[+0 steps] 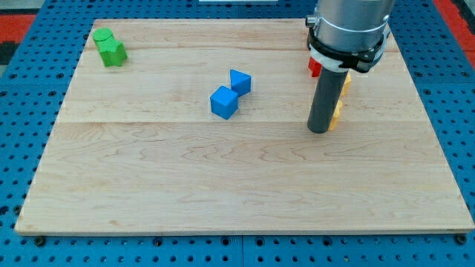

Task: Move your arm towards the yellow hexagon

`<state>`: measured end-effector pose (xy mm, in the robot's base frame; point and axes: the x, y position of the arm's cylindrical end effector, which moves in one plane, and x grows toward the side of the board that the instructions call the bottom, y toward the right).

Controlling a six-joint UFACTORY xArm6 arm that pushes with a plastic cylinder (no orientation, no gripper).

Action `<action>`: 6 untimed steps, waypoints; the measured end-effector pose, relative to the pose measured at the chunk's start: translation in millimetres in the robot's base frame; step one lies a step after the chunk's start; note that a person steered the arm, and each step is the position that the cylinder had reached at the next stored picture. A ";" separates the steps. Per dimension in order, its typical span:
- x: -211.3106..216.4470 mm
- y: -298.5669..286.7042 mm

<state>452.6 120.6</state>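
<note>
My tip (319,130) rests on the wooden board (223,178) at the view's right. A yellow block (337,116) touches the rod's right side near the tip and is mostly hidden behind it, so its shape cannot be made out. A second yellow block (346,81) shows above it, also partly hidden by the rod. A red block (315,67) peeks out at the rod's left, under the arm's collar.
A blue cube (223,102) and a blue wedge-like block (240,81) sit touching near the board's middle. Two green blocks (110,47) lie together at the view's top left. Blue pegboard (30,89) surrounds the board.
</note>
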 end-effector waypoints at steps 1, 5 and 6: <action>-7.8 20.1; -9.5 129.1; -82.5 127.0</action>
